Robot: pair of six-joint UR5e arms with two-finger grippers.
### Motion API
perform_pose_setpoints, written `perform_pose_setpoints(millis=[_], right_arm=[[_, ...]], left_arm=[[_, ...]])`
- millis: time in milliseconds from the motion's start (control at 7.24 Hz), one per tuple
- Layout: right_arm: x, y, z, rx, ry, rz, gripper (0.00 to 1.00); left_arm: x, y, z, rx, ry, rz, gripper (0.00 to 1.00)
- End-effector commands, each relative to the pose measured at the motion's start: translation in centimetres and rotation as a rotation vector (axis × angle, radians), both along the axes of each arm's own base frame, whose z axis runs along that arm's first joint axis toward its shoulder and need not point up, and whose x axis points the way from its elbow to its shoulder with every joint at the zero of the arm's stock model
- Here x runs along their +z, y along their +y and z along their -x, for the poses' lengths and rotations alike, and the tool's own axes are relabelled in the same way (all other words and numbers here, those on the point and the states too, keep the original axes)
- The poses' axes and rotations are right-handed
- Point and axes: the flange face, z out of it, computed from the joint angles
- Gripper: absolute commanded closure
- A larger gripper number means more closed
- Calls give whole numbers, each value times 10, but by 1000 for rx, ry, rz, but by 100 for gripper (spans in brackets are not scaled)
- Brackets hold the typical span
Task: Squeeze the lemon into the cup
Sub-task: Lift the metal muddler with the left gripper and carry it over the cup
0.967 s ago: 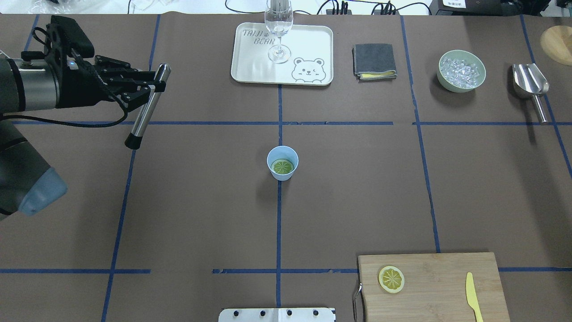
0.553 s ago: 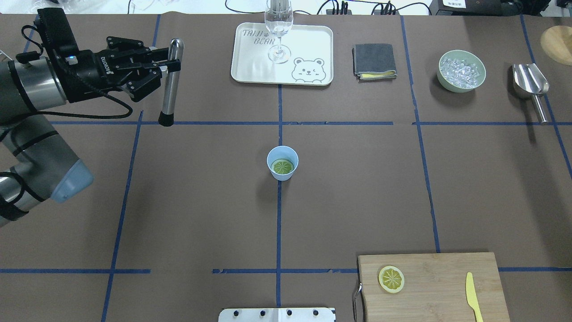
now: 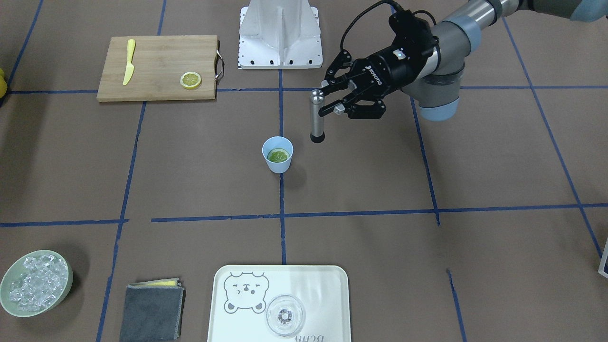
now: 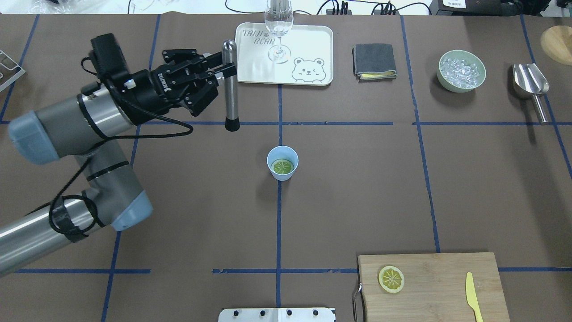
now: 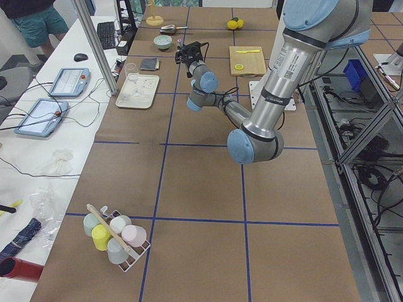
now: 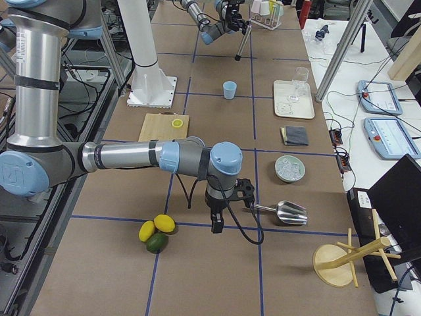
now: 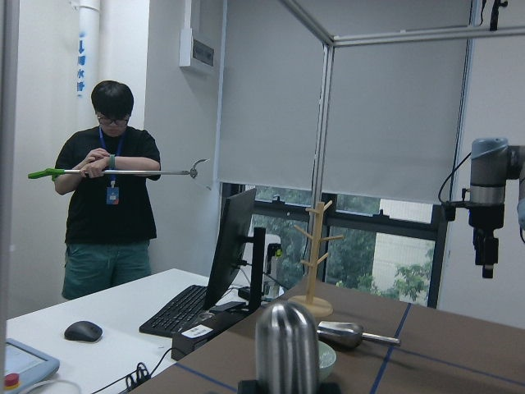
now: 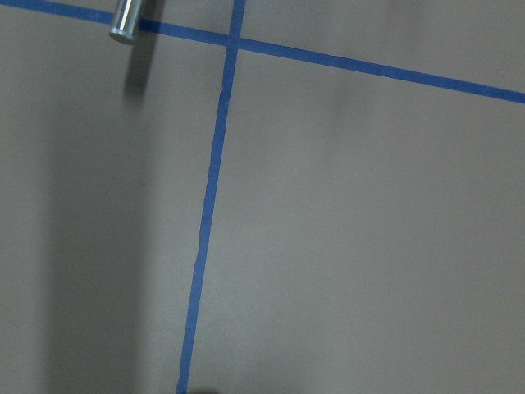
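The light-blue cup (image 4: 282,172) stands at the table's middle, with a greenish lemon slice (image 4: 283,167) lying flat inside it; both also show in the front view, the cup (image 3: 277,164) and the slice (image 3: 278,154). A second lemon slice (image 4: 391,279) lies on the cutting board. My left gripper (image 4: 223,69) is shut on a silver muddler (image 4: 231,89) with a black tip. It holds the muddler upright above the table, left of and beyond the cup, apart from it. My right gripper (image 6: 217,227) hangs over the table's right end, near the scoop; I cannot tell whether it is open or shut.
A tray (image 4: 250,67) with a clear stem glass (image 4: 279,27) stands at the back middle. A folded grey cloth (image 4: 374,60), a green bowl of ice (image 4: 461,70) and a metal scoop (image 4: 531,82) lie to the right. A yellow knife (image 4: 473,297) lies on the cutting board (image 4: 438,290).
My left arm has swung right toward the table's middle with the muddler in its grip. The muddler has gone from tilted to upright. The cup and slices have not moved.
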Motion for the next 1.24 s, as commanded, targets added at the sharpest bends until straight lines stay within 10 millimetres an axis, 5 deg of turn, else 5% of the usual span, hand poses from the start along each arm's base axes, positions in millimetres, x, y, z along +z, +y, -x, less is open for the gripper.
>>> perform_pose_setpoints(millis=[0,276,1106], right_arm=[[1,1,-2,5,0,2,0],[6,6,-6,15,0,15,0],[9,9,-11,28,-1,27,0]], left_arm=[[5,21,-47,-35,59,-21,100],[-4,29,-101,-83,13,-17,100],[27,39,-139,-102,-81,17,100]])
